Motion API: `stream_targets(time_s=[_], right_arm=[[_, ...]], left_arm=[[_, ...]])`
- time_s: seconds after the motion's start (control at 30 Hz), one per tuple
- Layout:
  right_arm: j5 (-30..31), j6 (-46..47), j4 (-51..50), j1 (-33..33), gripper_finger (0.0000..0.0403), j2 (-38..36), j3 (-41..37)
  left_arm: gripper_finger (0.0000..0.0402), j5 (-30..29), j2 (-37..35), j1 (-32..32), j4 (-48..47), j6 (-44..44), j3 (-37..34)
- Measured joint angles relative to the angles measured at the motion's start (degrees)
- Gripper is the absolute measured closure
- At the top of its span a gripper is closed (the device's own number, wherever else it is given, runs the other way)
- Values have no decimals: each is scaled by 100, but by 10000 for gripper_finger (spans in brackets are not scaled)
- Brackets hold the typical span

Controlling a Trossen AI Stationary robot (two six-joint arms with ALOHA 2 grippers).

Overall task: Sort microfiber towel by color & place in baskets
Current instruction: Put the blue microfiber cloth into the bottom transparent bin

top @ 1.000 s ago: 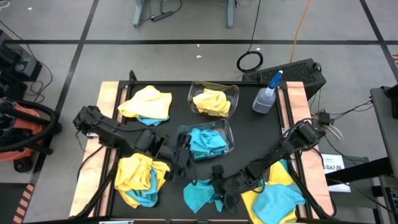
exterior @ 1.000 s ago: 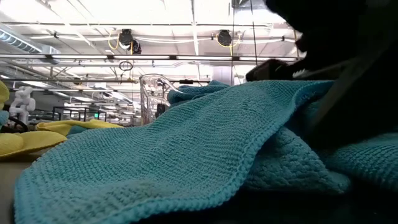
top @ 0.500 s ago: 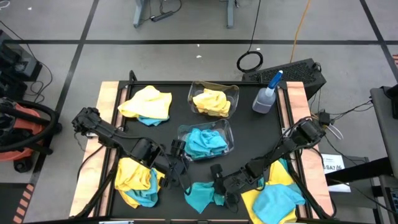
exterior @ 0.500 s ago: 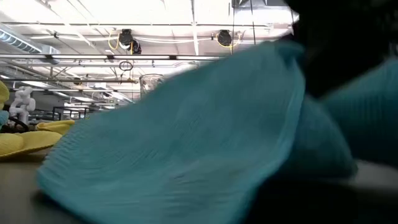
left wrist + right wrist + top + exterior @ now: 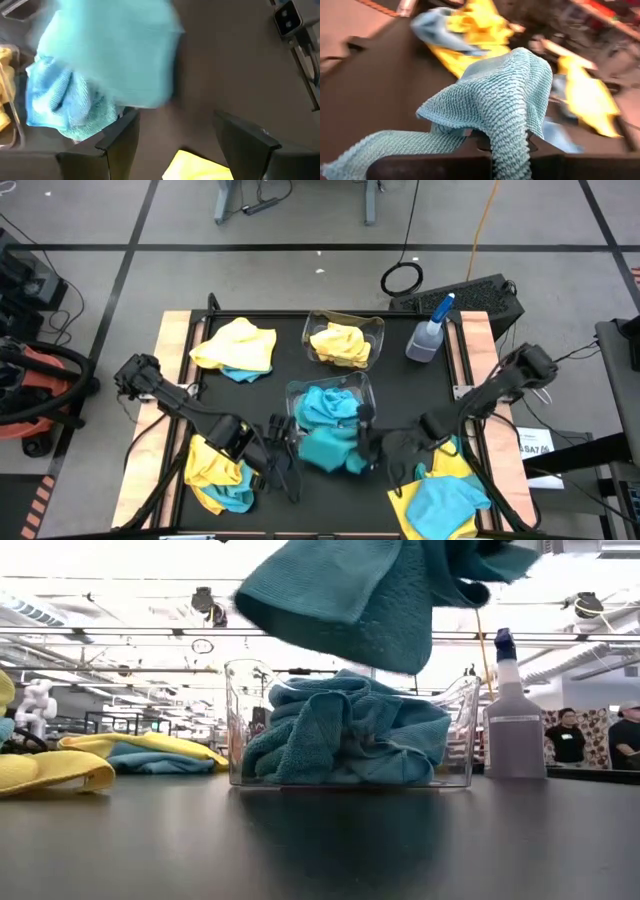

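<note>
right gripper: clamped on turquoise towel, fingertips hidden under cloth, centre frame
left gripper: spread, empty, lower centre-left
near basket: front wall covered

In the low view the lifted turquoise towel runs off the top edge, so the right gripper holding it is out of sight there, and in the high view that gripper's fingertips are buried in the cloth. In the left wrist view the same towel is a motion-blurred smear that covers most of the blue-filled basket, and the clear wall at the frame's edge is the yellow-filled basket's. In the right wrist view the cloth drapes over the fingers and hides their tips, and the yellow and blue piles behind it are too blurred to count.
</note>
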Motion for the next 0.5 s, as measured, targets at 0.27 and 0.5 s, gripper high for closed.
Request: stream_targets(time_s=[0.27,0.5], right_arm=[[706,-391,-931,-724,397,-804,0],[175,-613,-1264,-1493,397,-808,0]], left_arm=[[143,-121,2,-103,49,-108,-107],[143,-142,2,-109,192,-106,-107]])
